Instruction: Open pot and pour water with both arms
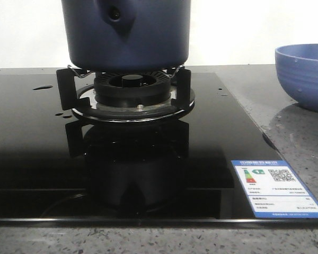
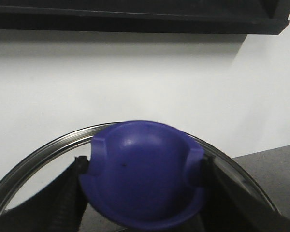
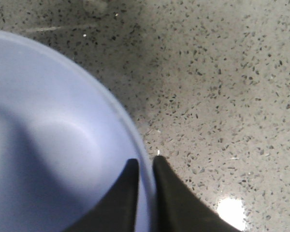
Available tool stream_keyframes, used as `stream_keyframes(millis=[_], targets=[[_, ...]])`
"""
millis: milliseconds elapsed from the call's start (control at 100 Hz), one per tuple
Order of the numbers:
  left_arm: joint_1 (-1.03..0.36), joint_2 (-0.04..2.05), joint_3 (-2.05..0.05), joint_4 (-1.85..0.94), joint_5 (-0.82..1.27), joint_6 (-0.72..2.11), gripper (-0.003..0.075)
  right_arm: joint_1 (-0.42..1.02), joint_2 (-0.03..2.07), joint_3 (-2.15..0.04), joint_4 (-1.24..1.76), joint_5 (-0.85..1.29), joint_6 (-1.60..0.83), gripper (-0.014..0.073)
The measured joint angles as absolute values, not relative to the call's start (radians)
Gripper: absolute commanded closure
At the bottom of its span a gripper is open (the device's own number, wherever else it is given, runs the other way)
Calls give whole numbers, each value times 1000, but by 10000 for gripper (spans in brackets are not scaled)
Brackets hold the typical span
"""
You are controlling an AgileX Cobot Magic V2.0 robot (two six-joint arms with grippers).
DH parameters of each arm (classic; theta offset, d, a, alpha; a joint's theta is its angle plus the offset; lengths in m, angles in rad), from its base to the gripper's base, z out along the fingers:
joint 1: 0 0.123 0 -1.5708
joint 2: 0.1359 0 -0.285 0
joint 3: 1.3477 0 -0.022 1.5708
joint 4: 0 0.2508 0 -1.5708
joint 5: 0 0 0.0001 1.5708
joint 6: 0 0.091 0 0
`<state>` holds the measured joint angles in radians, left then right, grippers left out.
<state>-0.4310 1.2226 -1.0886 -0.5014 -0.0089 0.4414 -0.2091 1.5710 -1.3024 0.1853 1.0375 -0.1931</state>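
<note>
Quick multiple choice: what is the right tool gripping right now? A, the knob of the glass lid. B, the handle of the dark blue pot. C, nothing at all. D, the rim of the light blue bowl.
D. In the right wrist view the right tool has one finger inside and one outside the rim of the light blue bowl, pinching its wall over the speckled countertop.

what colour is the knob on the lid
Deep blue-purple knob on the glass lid; the left wrist view shows it best.
</note>
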Motion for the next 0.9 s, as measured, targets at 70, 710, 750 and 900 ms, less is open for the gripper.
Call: stream_keyframes(millis=[70, 710, 750, 900], targets=[[-431, 1223, -1089, -501, -9, 441, 374, -209, 1571, -1314, 185, 1048, -193, 287], [-615, 1333, -1089, -504, -7, 441, 373, -209, 1397, -1560, 255, 1201, -193, 104], [-623, 1346, -1089, -504, -9, 441, 373, -209, 1388, -1560, 255, 1203, -193, 104], [-641, 1379, -1089, -504, -25, 441, 374, -209, 1381, -1560, 263, 1209, -193, 104]])
